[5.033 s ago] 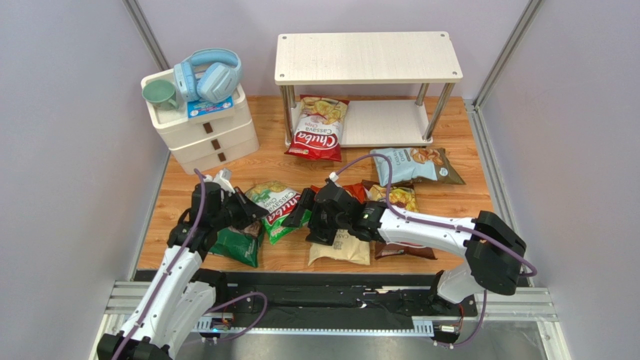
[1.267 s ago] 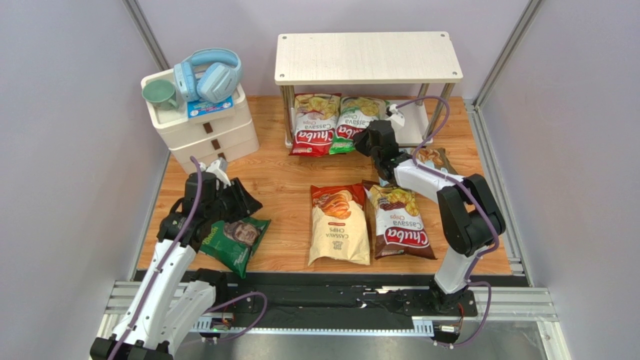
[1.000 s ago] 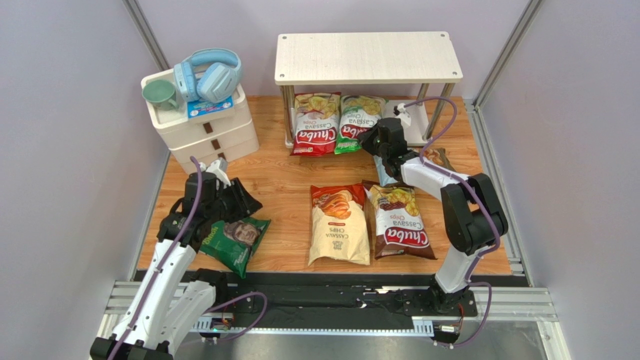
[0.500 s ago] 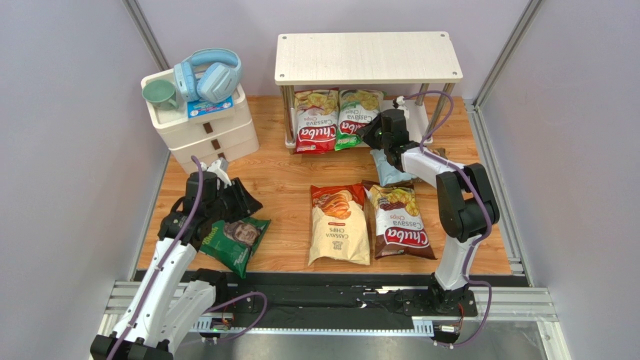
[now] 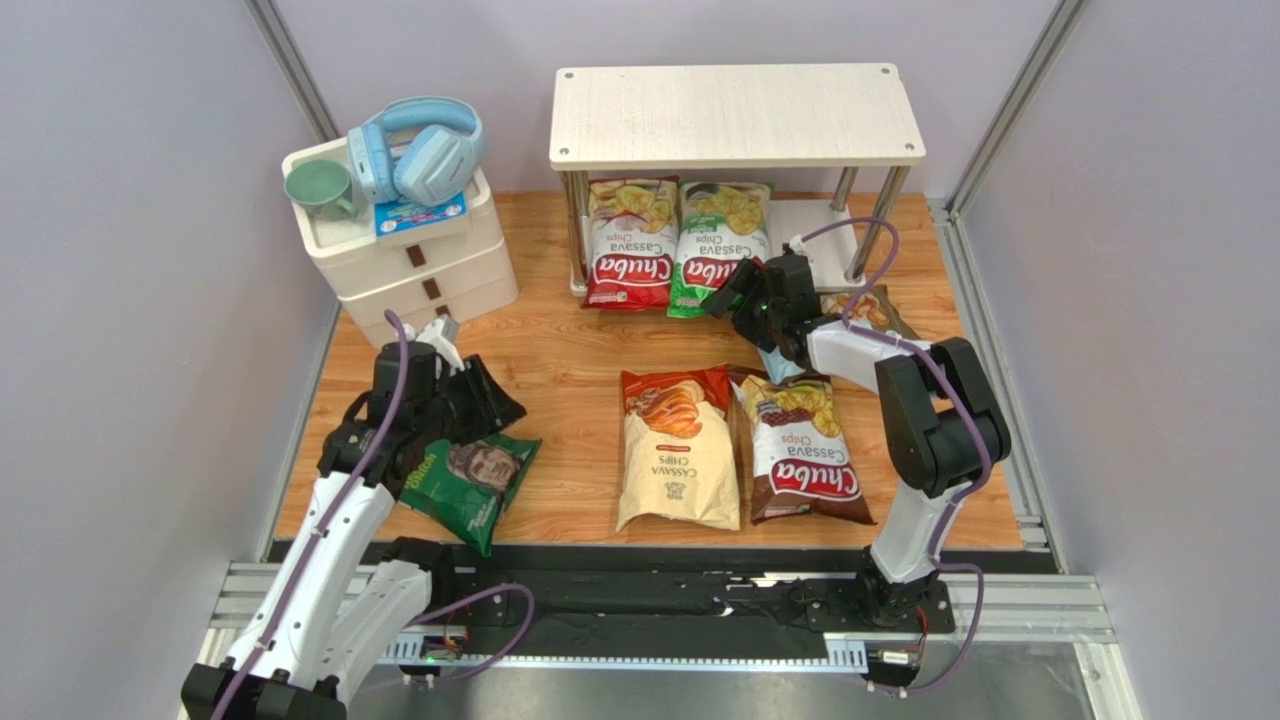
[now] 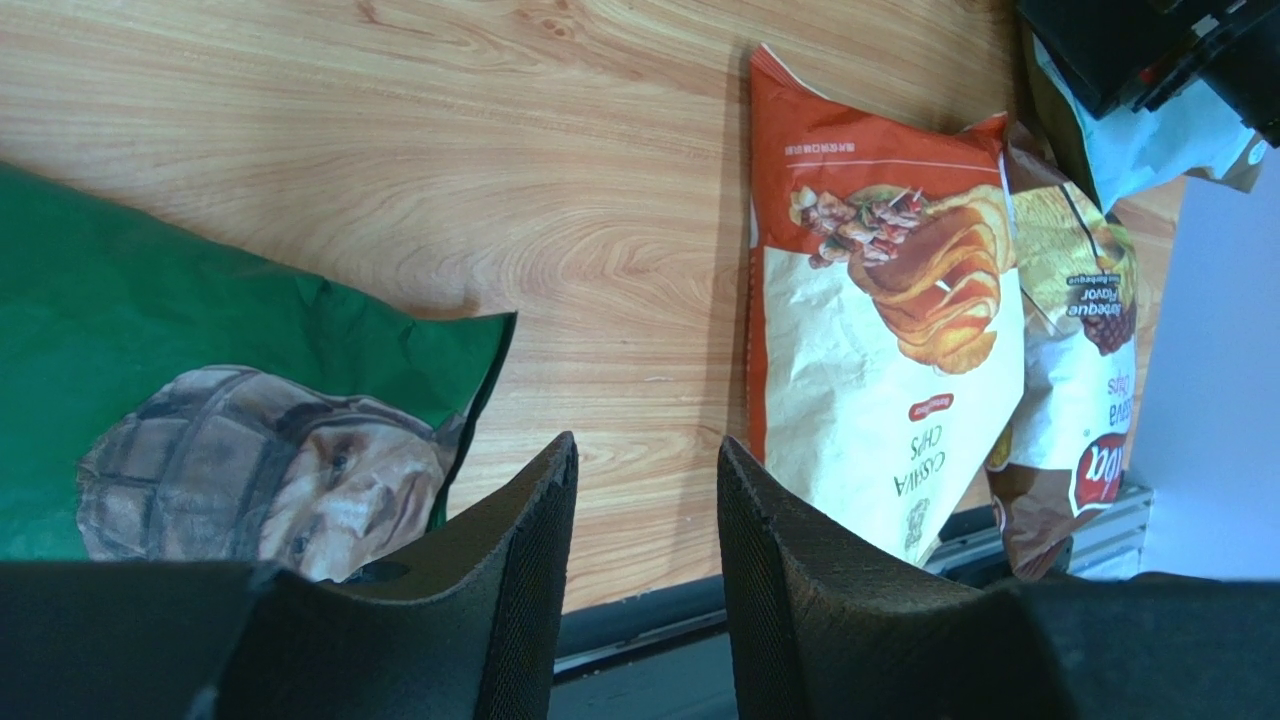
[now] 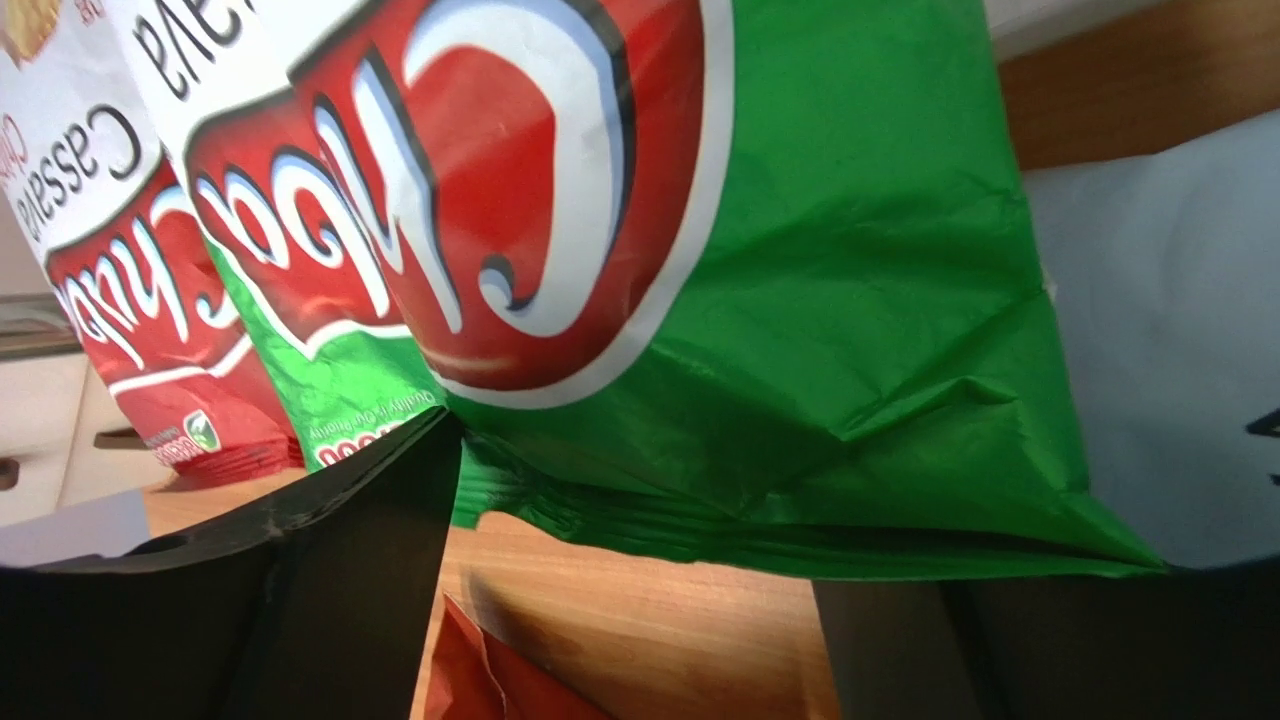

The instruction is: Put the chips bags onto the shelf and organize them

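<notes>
The shelf stands at the back. On its lower board lie a red bag and a green bag side by side, their lower ends sticking out in front. My right gripper is open just in front of the green bag, holding nothing. The light blue bag is mostly hidden under that arm. A cream-orange bag and a brown bag lie flat mid-table. My left gripper hovers open and empty beside the dark green bag, at the left in the top view.
A white three-drawer unit stands at the back left with blue headphones and a green cup on top. Grey walls close both sides. The black rail runs along the near edge.
My right gripper carried the green bag from mid-table onto the lower board beside the red bag, then opened, let it go and drew back slightly. The left arm shifted slightly and its gripper opened partway.
</notes>
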Controlling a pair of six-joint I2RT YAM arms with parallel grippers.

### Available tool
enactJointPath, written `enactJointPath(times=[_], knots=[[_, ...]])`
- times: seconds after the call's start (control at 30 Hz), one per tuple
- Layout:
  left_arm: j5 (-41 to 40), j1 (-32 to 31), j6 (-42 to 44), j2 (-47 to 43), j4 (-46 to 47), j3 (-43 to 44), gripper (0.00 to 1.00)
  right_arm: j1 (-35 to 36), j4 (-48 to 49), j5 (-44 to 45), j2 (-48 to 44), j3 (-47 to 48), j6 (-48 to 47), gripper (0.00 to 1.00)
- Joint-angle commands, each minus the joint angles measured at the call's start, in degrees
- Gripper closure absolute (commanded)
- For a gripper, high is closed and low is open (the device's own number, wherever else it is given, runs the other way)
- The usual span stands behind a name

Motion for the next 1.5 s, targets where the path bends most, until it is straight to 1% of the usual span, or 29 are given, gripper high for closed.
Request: enactJointPath(times=[0.0,0.07,0.23,0.37,0.47,0.5,0.6,0.67,0.73,0.77,0.83,0.87,0.97,1.03,1.1,1.13,1.17,1.2,1.27,1.4,1.43,1.47], knots=[[0.9,0.0,0.8,0.5,1.8,2.3,0.55,0.2,-8.2,-1.5,-4.1,-1.6,-3.2,0.16],[0.7,0.0,0.8,0.5,1.9,2.1,0.55,0.2,-8.8,-2.0,-6.0,-2.3,-3.2,0.16],[0.7,0.0,0.4,1.5,3.2,1.0,0.53,0.2,-9.5,-3.5,-16.3,-4.0,-3.8,0.13],[1.1,0.0,-0.1,3.8,3.6,1.2,0.49,0.3,-11.4,-6.2,-21.7,-1.1,-5.1,0.13],[3.8,0.0,-0.5,5.5,5.5,1.3,0.47,0.3,-15.3,-7.8,-23.3,3.2,-6.0,0.12],[6.6,0.0,-0.4,6.7,6.9,1.3,0.47,0.3,-17.7,-8.2,-23.8,4.0,-6.0,0.12],[11.3,-0.7,0.4,10.6,8.6,1.9,0.47,0.3,-22.6,-9.3,-27.1,5.9,-6.0,0.13],[12.0,-2.7,1.3,12.8,8.8,2.6,0.47,0.3,-24.3,-10.0,-31.7,4.2,-6.1,0.13],[14.4,-4.3,2.2,16.4,10.9,3.1,0.47,0.3,-25.5,-11.1,-35.4,2.5,-5.9,0.13],[16.1,-5.8,2.2,17.7,11.8,3.2,0.47,0.3,-26.6,-11.5,-39.2,0.5,-5.8,0.13],[16.5,-7.2,0.9,21.5,14.5,3.3,0.47,0.3,-27.3,-13.1,-42.6,-1.7,-5.9,0.16],[16.9,-7.9,0.5,22.7,16.4,3.3,0.47,0.3,-28.6,-13.6,-46.1,-2.6,-6.0,0.16],[17.2,-11.0,-1.0,27.4,20.5,2.6,0.46,0.4,-31.6,-15.3,-51.1,-5.2,-7.3,0.17],[17.4,-13.9,-1.8,31.2,22.1,2.2,0.44,0.4,-33.3,-15.4,-55.0,-6.4,-8.6,0.17],[18.3,-15.3,-3.7,34.4,26.2,0.9,0.43,0.6,-33.2,-15.8,-57.9,-9.6,-9.1,0.19],[18.6,-16.3,-4.9,35.5,28.0,0.2,0.40,0.7,-32.6,-16.6,-58.4,-10.8,-8.9,0.21],[19.6,-16.5,-7.1,36.4,32.0,-0.6,0.39,0.9,-32.7,-17.1,-58.7,-11.5,-8.8,0.21],[20.2,-16.5,-8.1,38.3,34.1,-2.2,0.38,1.3,-32.9,-17.5,-58.9,-12.0,-8.6,0.21],[20.4,-16.7,-9.2,40.5,36.5,-3.1,0.38,2.1,-33.8,-17.5,-59.4,-13.0,-8.4,0.22],[20.6,-16.7,-9.5,42.4,37.8,-4.6,0.35,3.8,-34.5,-16.3,-61.1,-13.4,-8.4,0.22],[21.3,-16.7,-10.1,42.8,39.3,-5.3,0.33,3.8,-34.7,-16.3,-61.3,-13.4,-8.4,0.22],[23.2,-16.7,-11.6,43.7,43.1,-6.4,0.32,3.8,-34.9,-16.3,-61.4,-13.3,-8.7,0.22]])
